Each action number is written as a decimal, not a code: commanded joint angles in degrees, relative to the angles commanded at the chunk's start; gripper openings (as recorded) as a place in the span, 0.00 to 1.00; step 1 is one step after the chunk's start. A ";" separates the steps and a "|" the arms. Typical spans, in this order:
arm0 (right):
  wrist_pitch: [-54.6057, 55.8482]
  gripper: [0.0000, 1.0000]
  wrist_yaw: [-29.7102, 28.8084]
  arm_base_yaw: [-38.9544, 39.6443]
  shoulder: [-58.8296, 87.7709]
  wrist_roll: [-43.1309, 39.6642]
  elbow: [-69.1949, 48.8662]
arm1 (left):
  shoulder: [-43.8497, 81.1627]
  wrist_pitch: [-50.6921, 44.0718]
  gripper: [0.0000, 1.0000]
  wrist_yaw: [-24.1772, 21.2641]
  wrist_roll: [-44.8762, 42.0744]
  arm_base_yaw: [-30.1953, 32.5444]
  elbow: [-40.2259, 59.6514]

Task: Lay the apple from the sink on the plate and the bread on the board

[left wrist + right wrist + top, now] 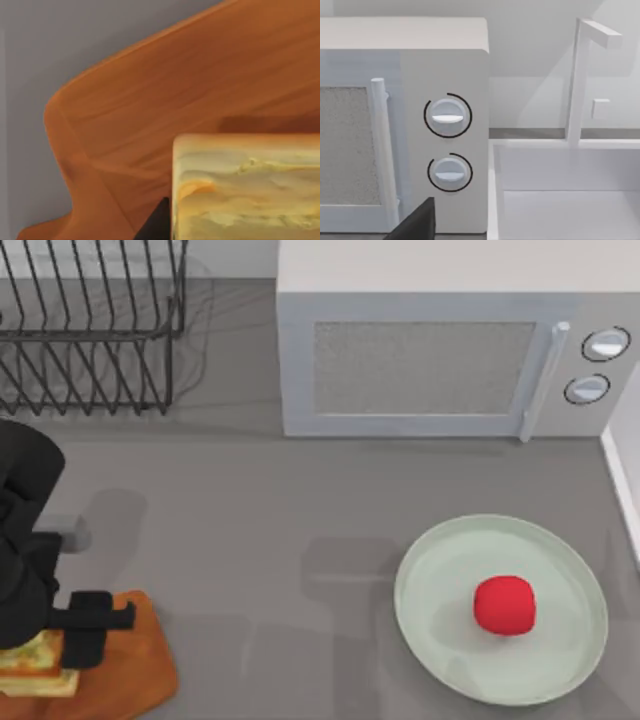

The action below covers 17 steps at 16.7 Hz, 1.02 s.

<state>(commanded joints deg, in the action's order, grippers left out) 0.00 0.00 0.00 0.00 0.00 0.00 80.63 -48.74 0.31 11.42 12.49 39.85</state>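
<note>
Microwave (450,360) at the back of the grey table (280,530); wire dish rack (90,325) back left; white sink (565,195) right.

Apple (504,605): resting on the plate (440,570), front right.

Bread (30,665): over the board (140,675), front left corner.

Left gripper (70,640): bent low over the board, clasping the bread.

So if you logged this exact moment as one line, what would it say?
apple: on plate | bread: over board, at left gripper | right arm: near microwave, sink
</note>
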 joint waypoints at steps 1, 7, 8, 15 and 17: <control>0.00 1.00 0.00 0.00 0.00 0.00 0.00 | 0.40 1.17 0.00 0.00 -0.01 0.00 -0.57; 0.00 1.00 0.00 0.00 0.00 0.00 0.00 | 0.77 2.11 0.08 -0.02 -0.03 0.00 -1.32; 0.00 1.00 0.00 0.00 0.00 0.00 0.00 | 0.77 2.11 0.15 -0.02 -0.03 0.00 -1.32; 0.00 1.00 0.00 0.00 0.00 0.00 0.00 | 0.77 2.11 0.68 -0.02 -0.03 0.00 -1.32; 0.00 1.00 0.00 0.00 0.00 0.00 0.00 | 0.77 2.11 0.83 -0.02 -0.03 0.00 -1.32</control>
<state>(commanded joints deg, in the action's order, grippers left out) 0.00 0.00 0.00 0.00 0.00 0.00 81.40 -46.63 0.29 11.39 12.50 38.53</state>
